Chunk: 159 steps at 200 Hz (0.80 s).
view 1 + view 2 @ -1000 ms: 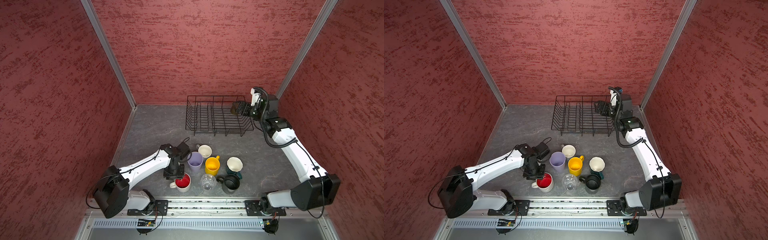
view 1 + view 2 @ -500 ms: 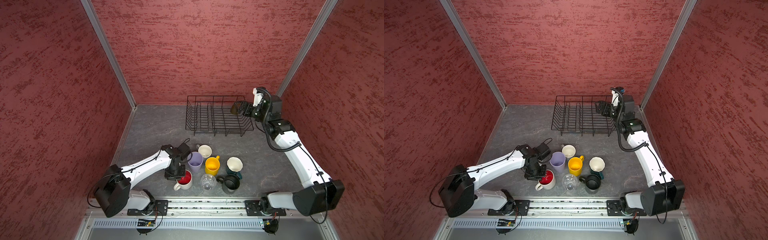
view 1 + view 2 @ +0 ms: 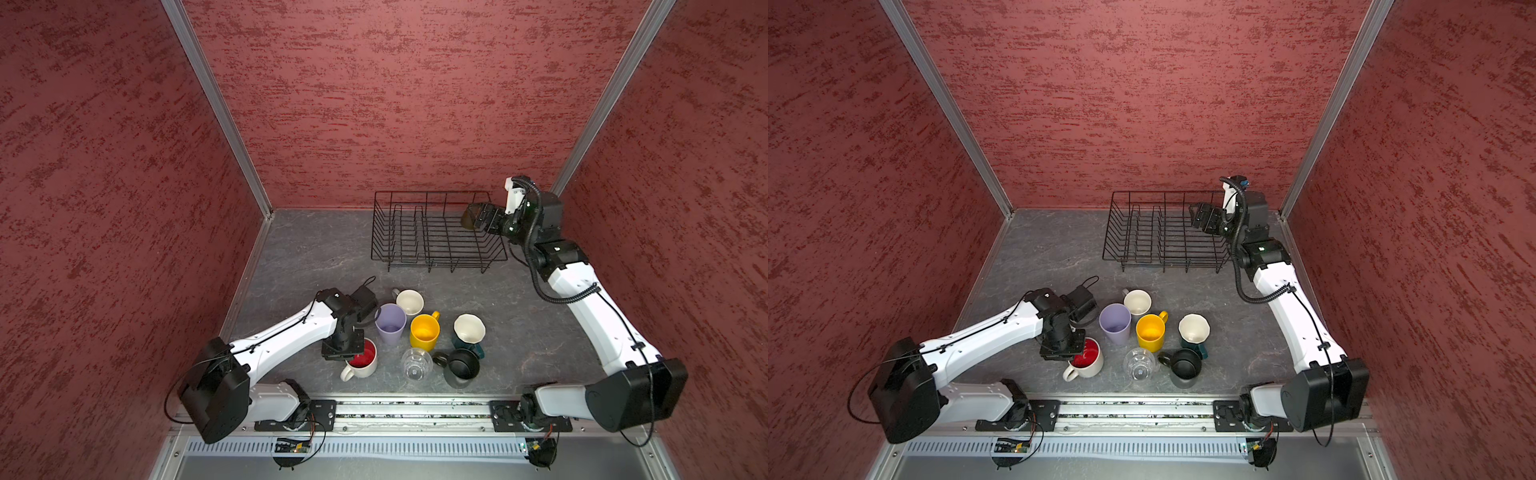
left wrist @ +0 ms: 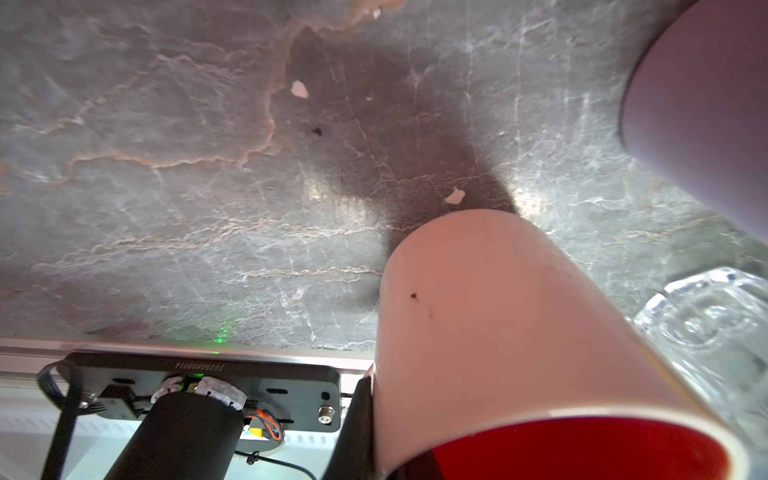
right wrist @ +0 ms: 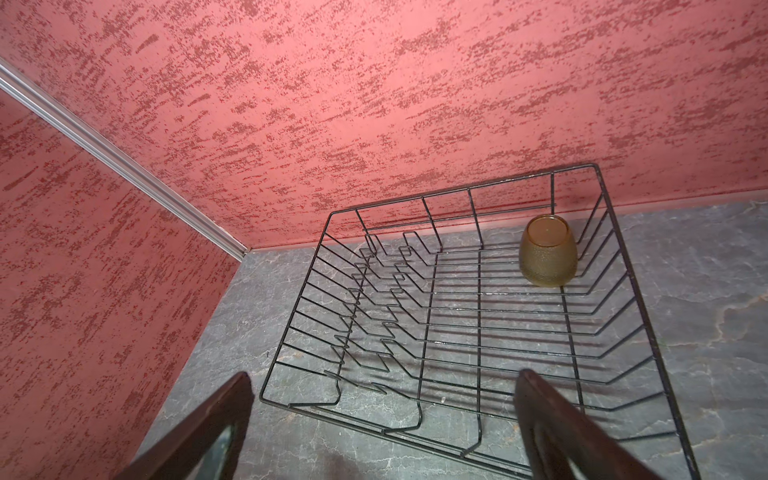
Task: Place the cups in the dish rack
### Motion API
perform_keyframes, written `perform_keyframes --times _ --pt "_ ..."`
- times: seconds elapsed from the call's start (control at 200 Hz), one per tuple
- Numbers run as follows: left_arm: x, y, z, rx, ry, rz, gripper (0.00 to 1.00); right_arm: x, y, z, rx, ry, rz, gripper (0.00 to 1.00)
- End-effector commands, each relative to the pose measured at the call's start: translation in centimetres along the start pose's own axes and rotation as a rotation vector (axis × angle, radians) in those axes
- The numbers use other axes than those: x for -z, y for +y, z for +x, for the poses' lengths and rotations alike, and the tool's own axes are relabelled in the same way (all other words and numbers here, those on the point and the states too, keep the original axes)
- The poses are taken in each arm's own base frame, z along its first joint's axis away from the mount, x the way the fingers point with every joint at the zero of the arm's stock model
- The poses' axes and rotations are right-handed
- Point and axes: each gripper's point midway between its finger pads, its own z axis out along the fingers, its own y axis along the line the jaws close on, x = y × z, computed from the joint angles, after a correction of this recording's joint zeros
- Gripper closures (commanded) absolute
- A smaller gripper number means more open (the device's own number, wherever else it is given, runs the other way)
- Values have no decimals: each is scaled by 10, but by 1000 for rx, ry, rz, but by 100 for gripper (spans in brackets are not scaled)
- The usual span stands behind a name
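Dish rack (image 3: 439,259) is seen at the upper right of the worktop (image 3: 316,257) in both top views, close to the back wall. One cup is found inside it: the amber glass (image 5: 547,251), set mouth down in a rear corner of the rack, as shown in the right wrist view. The right gripper (image 3: 484,219) is held over the rack's right edge, just beside that glass. Its jaws are spread wide and nothing is carried between them.

Seven cups are grouped at lower centre of the worktop, well apart from the rack:
- lilac tumbler (image 3: 390,323)
- grey mug (image 3: 409,302)
- yellow mug (image 3: 424,330)
- teal mug (image 3: 468,332)
- black mug (image 3: 461,368)
- clear glass (image 3: 417,363)
- white mug (image 3: 362,362), red inside, at the lower left of the group

The left gripper (image 3: 351,352) is clamped tight on the upper left rim of the white mug. Whether that mug is raised off the worktop cannot be told.
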Motion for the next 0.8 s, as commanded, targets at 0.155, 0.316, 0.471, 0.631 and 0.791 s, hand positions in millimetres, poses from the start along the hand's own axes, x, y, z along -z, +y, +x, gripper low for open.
perform_keyframes --times 0.155,0.316,0.471,0.631,0.791 --pt "74 24 -18 99 -199 163 100 0 10 -3 -1 -8 -50 1" --pt "120 40 -29 152 -343 256 100 3 18 -3 -11 -10 -89 1" --pt "164 43 -43 153 -467 352 100 5 28 -5 0 -9 -143 1" --pt "215 29 -75 159 -611 588 100 14 59 -6 10 -11 -321 1" --pt "267 -1 -113 130 -706 990 100 34 102 -4 -41 -13 -619 1"
